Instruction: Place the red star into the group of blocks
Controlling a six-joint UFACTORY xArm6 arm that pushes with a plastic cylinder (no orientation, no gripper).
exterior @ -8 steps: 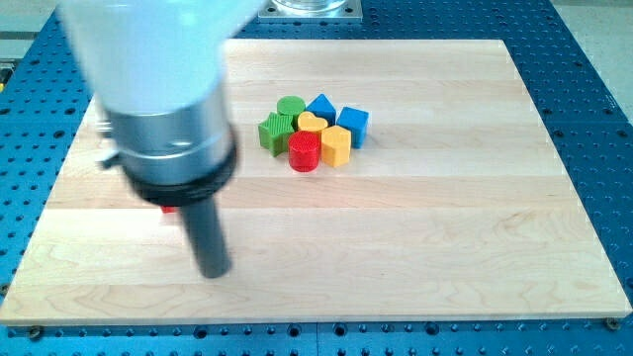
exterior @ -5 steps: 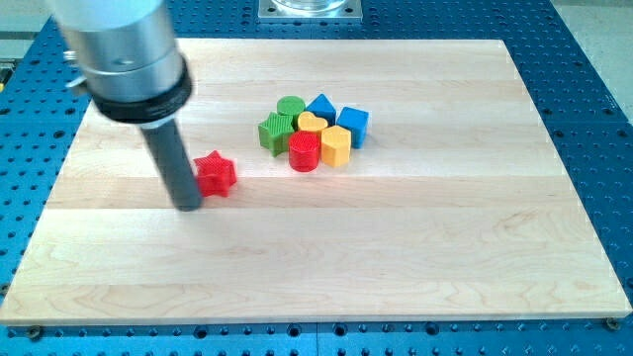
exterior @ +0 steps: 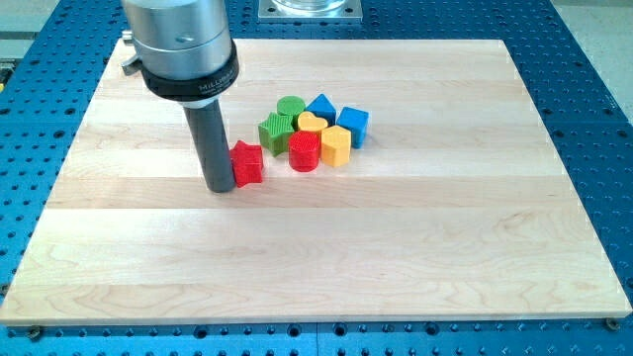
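Pale wooden board (exterior: 415, 247) on a blue perforated table carries everything. My tip (exterior: 220, 187), holding nothing, presses against the left side of the red star block (exterior: 247, 163). Just right of the star and apart from it sits the cluster: green star block (exterior: 276, 131), green cylinder (exterior: 290, 106), blue triangular block (exterior: 320, 106), yellow heart block (exterior: 311, 123), red cylinder (exterior: 305, 152), yellow hexagonal block (exterior: 336, 145), blue cube (exterior: 353, 123).

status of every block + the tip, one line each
my tip: on the board, against the red star's left side.
red star: apart from the group, just left of it.
green star: group's left edge.
green cylinder: group's top.
blue triangle: group's top.
blue cube: group's right edge.
yellow heart: group's middle.
red cylinder: group's bottom.
yellow block: group's bottom right.
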